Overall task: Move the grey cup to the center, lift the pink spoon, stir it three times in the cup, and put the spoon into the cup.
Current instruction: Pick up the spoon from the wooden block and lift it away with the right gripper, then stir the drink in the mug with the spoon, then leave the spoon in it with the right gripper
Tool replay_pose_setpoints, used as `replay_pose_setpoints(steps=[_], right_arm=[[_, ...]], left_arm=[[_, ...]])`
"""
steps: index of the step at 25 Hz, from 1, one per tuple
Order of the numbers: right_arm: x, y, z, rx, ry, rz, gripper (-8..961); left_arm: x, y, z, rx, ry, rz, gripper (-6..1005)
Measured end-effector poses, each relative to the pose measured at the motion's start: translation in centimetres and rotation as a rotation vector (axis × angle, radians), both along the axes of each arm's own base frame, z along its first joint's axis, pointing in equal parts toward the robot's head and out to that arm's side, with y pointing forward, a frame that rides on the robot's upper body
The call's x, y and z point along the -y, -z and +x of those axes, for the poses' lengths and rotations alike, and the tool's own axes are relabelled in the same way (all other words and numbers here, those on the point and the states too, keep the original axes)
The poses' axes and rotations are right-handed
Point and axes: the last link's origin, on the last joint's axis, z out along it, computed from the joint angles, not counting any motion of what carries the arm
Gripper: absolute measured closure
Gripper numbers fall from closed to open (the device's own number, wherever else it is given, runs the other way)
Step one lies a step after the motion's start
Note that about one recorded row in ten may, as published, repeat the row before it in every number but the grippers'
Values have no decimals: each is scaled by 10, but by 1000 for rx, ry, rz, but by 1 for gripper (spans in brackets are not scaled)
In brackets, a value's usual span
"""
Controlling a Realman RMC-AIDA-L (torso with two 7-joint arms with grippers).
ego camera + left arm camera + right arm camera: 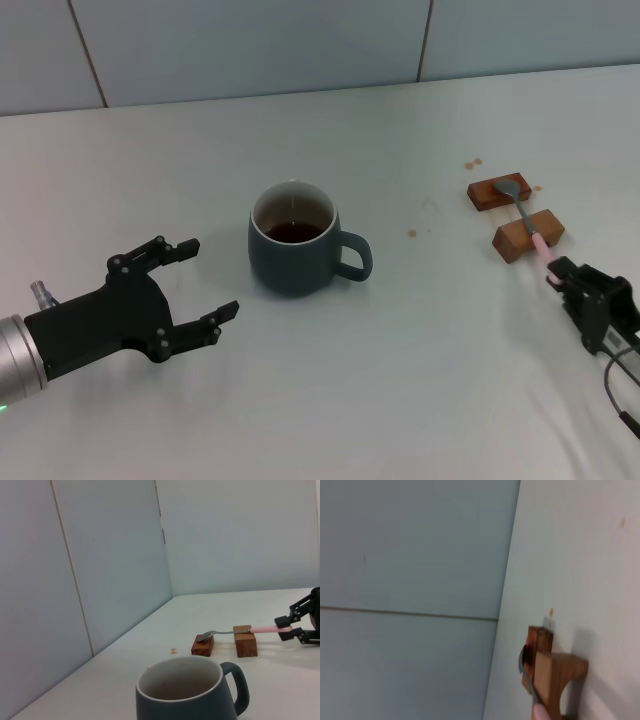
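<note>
- the left end effector is seen to the left of the grey cup, low over the bench; its fingers are spread wide and nothing is held, and a clear gap is left between them and the cup wall.
- the grey cup is found near the middle of the bench, upright, with dark liquid inside and its handle turned to the right, toward the spoon side; the centering step is judged done, which would explain why the left end effector is apart from it.
- a few small brown spots are noted on the bench to the right of the cup; they are not in the way.
- further right of the cup, two wooden blocks are placed side by side, and the pink spoon is laid across them, so that its handle is raised off the bench and can be gripped from both sides.
- the right end effector is placed at the pink handle tip, farthest from the cup; its fingers are set narrowly on either side of the handle, but whether the handle is already clamped cannot be told.
- the path from the blocks to the cup is unobstructed.
</note>
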Motion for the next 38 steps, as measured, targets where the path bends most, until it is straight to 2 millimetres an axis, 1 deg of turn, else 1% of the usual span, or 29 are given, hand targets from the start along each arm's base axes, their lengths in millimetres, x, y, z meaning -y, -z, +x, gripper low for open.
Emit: replay_pose_setpoints(steps=[1, 6, 10, 11, 12, 15, 16, 17, 18, 19, 20, 21, 22, 24, 25, 26, 27, 28, 29, 31, 34, 38], right_arm=[[2, 0, 1, 10, 7, 14, 712], [6, -2, 3, 52, 5, 43, 845], [7, -6, -2, 60, -31, 78, 846], [10, -13, -5, 69, -66, 133, 846], [10, -13, -5, 69, -66, 133, 846], [17, -26, -9, 88, -107, 227, 846], [21, -40, -12, 103, -157, 293, 846], [21, -40, -12, 103, -157, 293, 846], [22, -54, -15, 123, -214, 338, 846], [22, -54, -15, 123, -214, 338, 846], [21, -61, -16, 135, -247, 355, 846], [17, -76, -20, 154, -322, 371, 846], [17, -76, -20, 154, -322, 371, 846], [8, -91, -26, 190, -399, 372, 846], [2, -100, -30, 216, -456, 363, 846], [-8, -112, -38, 260, -533, 333, 846], [-8, -112, -38, 260, -533, 333, 846], [-23, -126, -48, 329, -617, 280, 846], [-23, -126, -48, 329, -617, 280, 846], [-38, -138, -61, 398, -688, 230, 846], [-60, -152, -86, 498, -791, 119, 846], [-80, -162, -125, 673, -877, -44, 846]], left_arm=[[0, 0, 0, 0, 0, 0, 156], [0, 0, -1, 0, -3, -1, 157], [0, 0, 0, -1, 0, 1, 157], [0, 0, 0, -1, 1, 1, 157], [0, 0, 0, -1, 1, 1, 157], [0, 0, 0, -1, 1, 1, 157], [0, 0, 0, -1, 2, 1, 157], [0, 0, 0, -1, 2, 1, 158], [0, 0, 0, -1, 2, 1, 158], [0, 0, 0, 0, 2, 1, 158], [0, 0, 0, 0, 2, 0, 158], [0, 0, 0, 0, 3, -1, 158], [0, 0, 0, 0, 3, -1, 158], [-1, 0, 2, 1, 6, -2, 158], [-1, 1, 2, 1, 7, -2, 158], [-2, 1, 2, 2, 8, -3, 158], [-2, 1, 2, 2, 8, -3, 158], [-2, 1, 3, 2, 8, -3, 158], [-3, 1, 3, 2, 6, -1, 158], [-3, 1, 3, 3, 3, 0, 158], [-4, 1, 3, 7, -2, 1, 159], [-4, 0, 2, 13, -13, 9, 159]])
